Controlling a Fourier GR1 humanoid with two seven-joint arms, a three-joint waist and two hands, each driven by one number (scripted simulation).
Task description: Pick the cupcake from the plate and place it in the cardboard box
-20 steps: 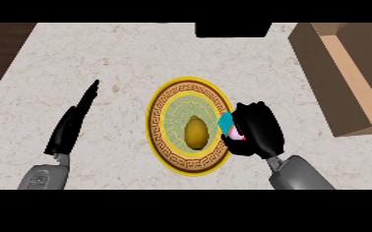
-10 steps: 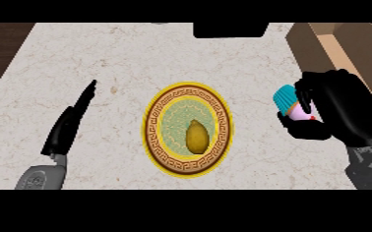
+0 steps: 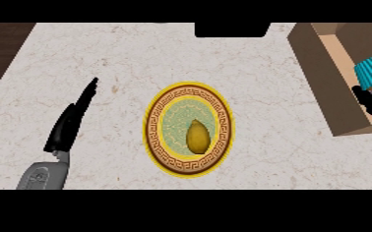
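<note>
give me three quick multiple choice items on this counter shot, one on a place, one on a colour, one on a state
1. Where is the cardboard box?
A. at the view's right edge
B. at the view's left edge
C. on the plate

2. What colour is the plate's outer rim?
A. blue
B. yellow
C. white

3. How is the left hand?
A. curled round the cupcake
B. pressed flat on the plate
C. open, fingers straight, holding nothing

Answers:
1. A, the box runs off the right side, apart from the plate.
2. B, a yellow band rings the brown patterned border.
3. C, it rests left of the plate with straight fingers; the blue cupcake shows over the box at the right edge.
</note>
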